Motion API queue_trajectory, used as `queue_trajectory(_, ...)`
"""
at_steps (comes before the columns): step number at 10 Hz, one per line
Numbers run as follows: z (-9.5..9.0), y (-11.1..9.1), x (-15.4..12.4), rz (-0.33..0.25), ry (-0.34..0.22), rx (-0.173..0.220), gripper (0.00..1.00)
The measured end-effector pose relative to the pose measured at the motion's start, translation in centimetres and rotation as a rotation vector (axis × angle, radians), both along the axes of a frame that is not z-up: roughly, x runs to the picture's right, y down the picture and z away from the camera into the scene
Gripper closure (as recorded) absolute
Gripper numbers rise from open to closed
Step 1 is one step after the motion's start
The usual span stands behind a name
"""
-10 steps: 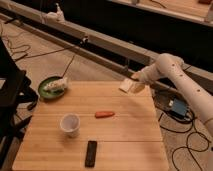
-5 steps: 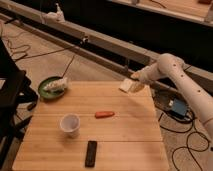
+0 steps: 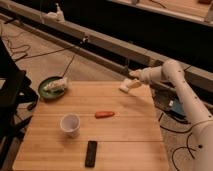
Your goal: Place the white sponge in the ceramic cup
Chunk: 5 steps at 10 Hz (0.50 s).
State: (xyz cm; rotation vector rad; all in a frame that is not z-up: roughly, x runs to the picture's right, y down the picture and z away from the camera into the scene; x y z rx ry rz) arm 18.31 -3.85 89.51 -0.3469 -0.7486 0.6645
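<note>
Over far edge of table [image 3: 120,142], hand [image 3: 132,82] open beside white sponge [image 3: 125,86]

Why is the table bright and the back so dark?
Camera view: light falls on the pale wooden table, behind it is dim; the small round white ceramic cup throws a faint shadow; the gripper, at the table's far edge beside the flat white sponge, is lit.
</note>
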Motion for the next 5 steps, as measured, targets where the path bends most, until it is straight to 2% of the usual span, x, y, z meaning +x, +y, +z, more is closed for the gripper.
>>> queue_trajectory(2,2.2,1.0,0.9,0.033,-0.006,-0.025,0.35)
queue_trajectory(5,4.5,1.8,1.2,0.039,-0.019,-0.051,0.35)
